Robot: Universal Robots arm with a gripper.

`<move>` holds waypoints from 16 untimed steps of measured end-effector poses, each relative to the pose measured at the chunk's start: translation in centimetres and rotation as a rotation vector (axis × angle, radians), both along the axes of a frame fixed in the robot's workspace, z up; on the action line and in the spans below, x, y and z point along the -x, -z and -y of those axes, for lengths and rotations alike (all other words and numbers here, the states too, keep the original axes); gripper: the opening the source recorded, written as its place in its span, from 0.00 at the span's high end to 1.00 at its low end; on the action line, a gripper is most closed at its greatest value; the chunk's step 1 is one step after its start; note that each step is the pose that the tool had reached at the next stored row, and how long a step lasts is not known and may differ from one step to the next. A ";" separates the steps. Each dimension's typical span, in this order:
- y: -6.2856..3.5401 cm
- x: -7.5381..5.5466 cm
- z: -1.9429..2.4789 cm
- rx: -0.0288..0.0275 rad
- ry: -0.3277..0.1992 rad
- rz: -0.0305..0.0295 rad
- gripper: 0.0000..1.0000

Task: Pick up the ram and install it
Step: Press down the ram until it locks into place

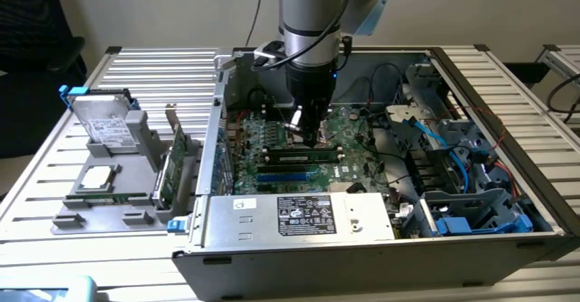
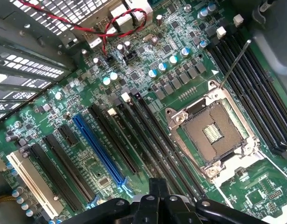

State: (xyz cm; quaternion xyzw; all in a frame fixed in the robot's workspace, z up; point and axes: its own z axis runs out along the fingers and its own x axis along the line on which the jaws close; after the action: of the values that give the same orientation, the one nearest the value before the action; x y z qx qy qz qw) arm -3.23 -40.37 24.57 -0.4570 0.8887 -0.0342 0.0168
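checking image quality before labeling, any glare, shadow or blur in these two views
Exterior view: even room light, slight softness, the arm shades the ram and motherboard beneath it. Wrist view: board detail crisp, bright washed-out glare through the case grille, the end effector is a dark close shape.

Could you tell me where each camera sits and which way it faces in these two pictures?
Exterior view: off the arm, above and in front of the open computer case, looking down into it; the arm reaches in, its shut tool just above the ram on the motherboard.
Wrist view: on the wrist, looking down the tool at the motherboard and the empty processor socket; the tool's dark body shows.
Shared: tool and motherboard.
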 end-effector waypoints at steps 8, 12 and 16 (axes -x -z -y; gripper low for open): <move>0.00 0.0 0.00 -0.0065 0.098 0.0012 0.89; 0.00 0.0 0.00 -0.0065 0.156 0.0014 0.89; 0.00 0.0 0.00 -0.0065 0.213 0.0016 0.89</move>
State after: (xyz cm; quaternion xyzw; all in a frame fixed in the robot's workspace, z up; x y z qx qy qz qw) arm -3.23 -40.38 24.57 -0.3598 0.9323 -0.0333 0.0153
